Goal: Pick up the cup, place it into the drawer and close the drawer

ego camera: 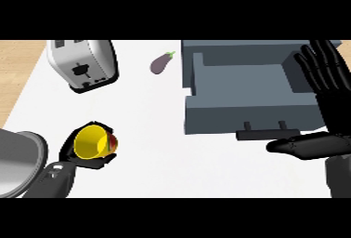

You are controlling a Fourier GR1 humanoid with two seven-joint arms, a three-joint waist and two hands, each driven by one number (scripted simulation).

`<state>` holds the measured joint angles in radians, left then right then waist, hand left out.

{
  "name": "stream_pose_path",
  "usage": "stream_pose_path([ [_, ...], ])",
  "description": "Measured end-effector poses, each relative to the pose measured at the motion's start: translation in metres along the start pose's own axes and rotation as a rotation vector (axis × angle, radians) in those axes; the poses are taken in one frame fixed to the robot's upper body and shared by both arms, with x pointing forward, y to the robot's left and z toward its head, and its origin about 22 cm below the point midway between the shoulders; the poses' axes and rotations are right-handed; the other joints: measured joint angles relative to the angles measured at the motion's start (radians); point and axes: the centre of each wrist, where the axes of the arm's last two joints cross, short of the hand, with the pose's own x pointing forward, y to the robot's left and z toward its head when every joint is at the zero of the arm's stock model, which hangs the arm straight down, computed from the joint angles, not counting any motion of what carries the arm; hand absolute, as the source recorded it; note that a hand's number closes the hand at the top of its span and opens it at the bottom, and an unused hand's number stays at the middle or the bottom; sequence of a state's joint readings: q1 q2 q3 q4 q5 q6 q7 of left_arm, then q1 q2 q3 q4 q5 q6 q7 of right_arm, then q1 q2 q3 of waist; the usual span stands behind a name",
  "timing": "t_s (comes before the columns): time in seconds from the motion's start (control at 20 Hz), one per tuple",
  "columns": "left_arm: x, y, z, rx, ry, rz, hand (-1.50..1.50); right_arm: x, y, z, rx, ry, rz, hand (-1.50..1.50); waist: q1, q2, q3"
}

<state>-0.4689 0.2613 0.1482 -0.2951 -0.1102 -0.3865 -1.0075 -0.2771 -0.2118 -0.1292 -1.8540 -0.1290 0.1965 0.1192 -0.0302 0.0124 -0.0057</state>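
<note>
Yellow cup (93, 141) well apart from drawer (233, 114)

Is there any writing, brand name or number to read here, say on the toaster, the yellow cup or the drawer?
None: no word, number or sign can be read anywhere.
toaster: only a dark lever slot, no lettering.
yellow cup: yellow with a red patch, no lettering.
drawer: plain grey, no label.

Bright, even light; faint shadows.
</note>
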Motion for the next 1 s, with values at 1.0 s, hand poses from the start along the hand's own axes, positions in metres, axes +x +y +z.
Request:
stream_pose_path([
  [1.0,0.037,-0.044,-0.093,0.297,-0.355,0.026,1.50,0.000,-0.005,0.007,-0.018,0.014,0.006,-1.50,0.022,-0.012,0.005],
])
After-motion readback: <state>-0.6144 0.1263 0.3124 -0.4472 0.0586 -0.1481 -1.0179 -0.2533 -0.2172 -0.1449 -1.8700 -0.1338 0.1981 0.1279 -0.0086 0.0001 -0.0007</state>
